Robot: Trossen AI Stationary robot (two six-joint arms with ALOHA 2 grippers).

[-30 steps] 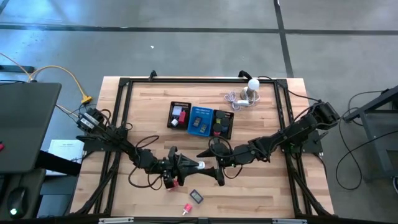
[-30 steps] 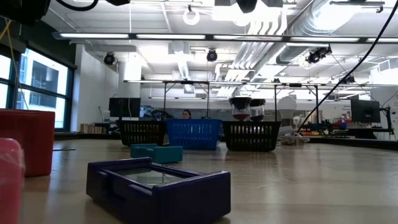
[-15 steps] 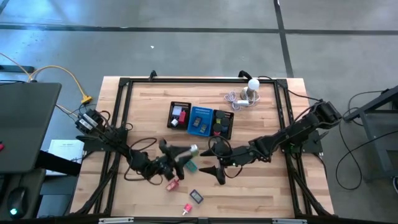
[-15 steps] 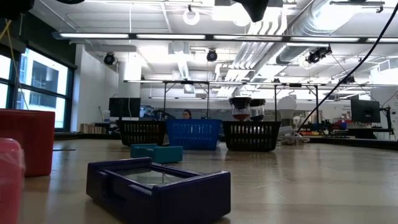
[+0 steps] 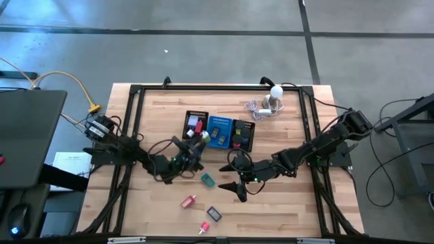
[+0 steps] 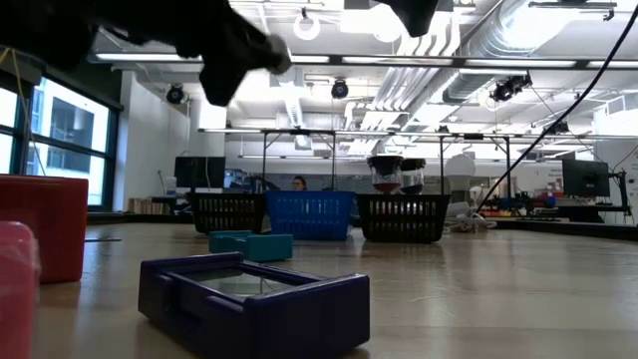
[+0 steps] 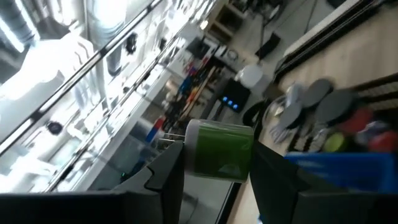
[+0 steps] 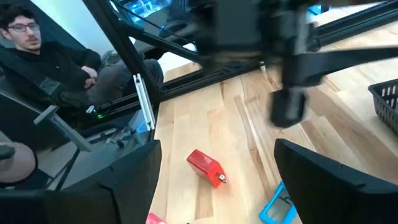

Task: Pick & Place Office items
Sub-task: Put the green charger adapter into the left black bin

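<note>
My left gripper [image 5: 198, 144] is raised beside the near left part of the black mesh tray [image 5: 244, 144] and is shut on a green spool with a white end [image 7: 221, 148]. My right gripper [image 5: 237, 191] waits open over the table's middle. On the wood lie a teal block [image 5: 207, 179], a red piece [image 5: 188, 200], a dark block [image 5: 213, 213] and a pink piece [image 5: 203, 227]. The right wrist view shows the red piece [image 8: 205, 165] and the teal block [image 8: 277, 206] ahead of its open fingers. The tray's sections hold several small items. My left gripper pinches the green spool's round body [image 7: 219, 163] between its two fingers [image 7: 168, 177], one on each side. Its white end [image 7: 221, 128] faces the left finger in the left wrist view. The spool is lifted clear of the table.
A white ball-topped gadget with its cable [image 5: 274, 96] stands at the far edge, right of the tray. A black frame [image 5: 135, 115] borders the table. A person [image 8: 43, 56] sits beyond the table in the right wrist view. Bare wood lies right of my right gripper.
My left gripper has swung toward the far edge, up to the tray, carrying the green spool clear of the wood. The teal block and red piece it had covered now show.
</note>
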